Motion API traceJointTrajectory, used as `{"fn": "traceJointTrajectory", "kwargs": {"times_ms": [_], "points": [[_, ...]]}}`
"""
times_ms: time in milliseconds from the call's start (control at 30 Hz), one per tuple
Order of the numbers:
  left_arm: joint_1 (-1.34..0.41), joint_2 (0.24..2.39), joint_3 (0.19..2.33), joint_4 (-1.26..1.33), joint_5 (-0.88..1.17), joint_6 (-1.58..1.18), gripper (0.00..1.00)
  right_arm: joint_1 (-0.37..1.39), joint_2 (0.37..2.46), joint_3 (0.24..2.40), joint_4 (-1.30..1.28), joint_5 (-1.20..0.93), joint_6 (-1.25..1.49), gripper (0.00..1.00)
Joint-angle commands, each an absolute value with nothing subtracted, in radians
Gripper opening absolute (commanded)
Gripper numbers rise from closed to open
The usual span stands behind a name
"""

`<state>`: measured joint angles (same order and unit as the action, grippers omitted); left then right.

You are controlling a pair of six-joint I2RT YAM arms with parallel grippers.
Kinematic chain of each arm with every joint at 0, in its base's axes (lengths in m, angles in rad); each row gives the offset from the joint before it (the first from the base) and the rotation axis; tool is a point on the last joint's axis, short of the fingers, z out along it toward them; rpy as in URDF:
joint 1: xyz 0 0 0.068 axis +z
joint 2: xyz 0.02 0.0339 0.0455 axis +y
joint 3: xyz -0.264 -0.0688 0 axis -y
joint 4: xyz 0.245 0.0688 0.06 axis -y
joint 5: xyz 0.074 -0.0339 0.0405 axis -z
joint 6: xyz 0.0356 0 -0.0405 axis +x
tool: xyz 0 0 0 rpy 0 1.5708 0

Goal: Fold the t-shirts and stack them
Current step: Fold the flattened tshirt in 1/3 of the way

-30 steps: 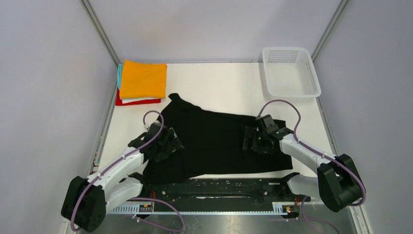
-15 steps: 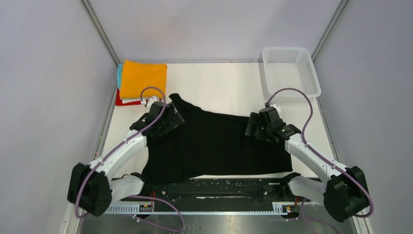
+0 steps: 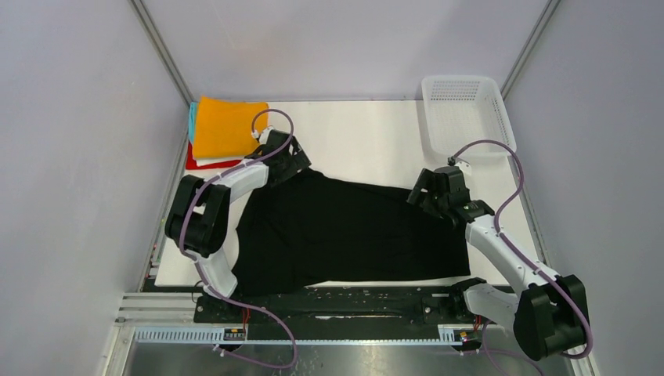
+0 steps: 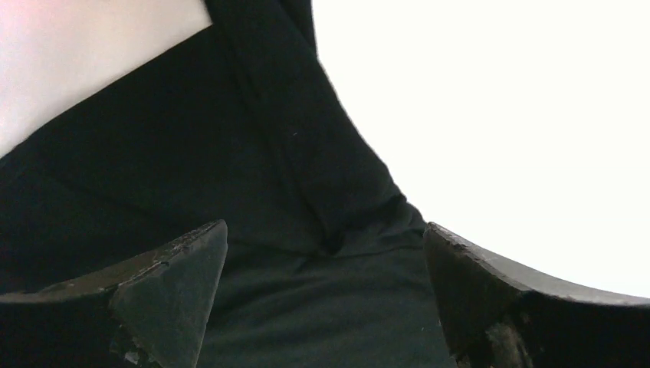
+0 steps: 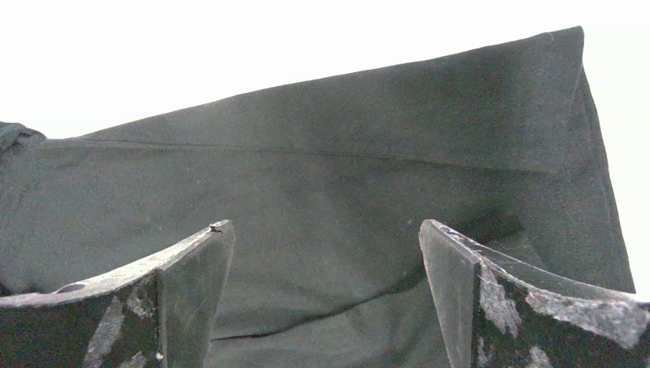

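Note:
A large black t-shirt (image 3: 344, 227) lies spread across the middle of the white table, half folded. My left gripper (image 3: 291, 166) hovers open over its far left corner, where a dark hem or sleeve band (image 4: 306, 146) runs up the cloth. My right gripper (image 3: 429, 194) stands open over the shirt's far right corner, with flat black cloth (image 5: 329, 192) and a fold line between its jaws. Neither holds anything. A folded stack sits at the far left, orange t-shirt (image 3: 229, 127) on top, with white, red (image 3: 205, 164) and teal (image 3: 192, 119) edges showing below.
A white mesh basket (image 3: 467, 116) stands at the far right corner. Grey walls enclose the table on three sides. A black rail (image 3: 344, 301) runs along the near edge between the arm bases.
Both arms have reached away from the near side toward the shirt's far edge; the left one travelled farthest, up to the far left corner beside the stack. Both grippers stayed open.

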<state>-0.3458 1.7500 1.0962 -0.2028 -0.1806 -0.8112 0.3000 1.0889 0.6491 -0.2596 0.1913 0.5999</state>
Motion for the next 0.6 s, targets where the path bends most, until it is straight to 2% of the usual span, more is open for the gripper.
{"fn": "traceJointTrajectory", "kwargs": {"times_ms": [0, 567], "points": [[-0.342, 1.82, 1.19, -0.132, -0.125, -0.806, 0.99, 0.27, 1.091, 0.641, -0.226, 0.177, 0.608, 0.99], [-0.338, 2.09, 1.496, -0.08, -0.062, -0.834, 0.99, 0.21, 1.179, 0.669, -0.236, 0.162, 0.565, 0.99]]}}
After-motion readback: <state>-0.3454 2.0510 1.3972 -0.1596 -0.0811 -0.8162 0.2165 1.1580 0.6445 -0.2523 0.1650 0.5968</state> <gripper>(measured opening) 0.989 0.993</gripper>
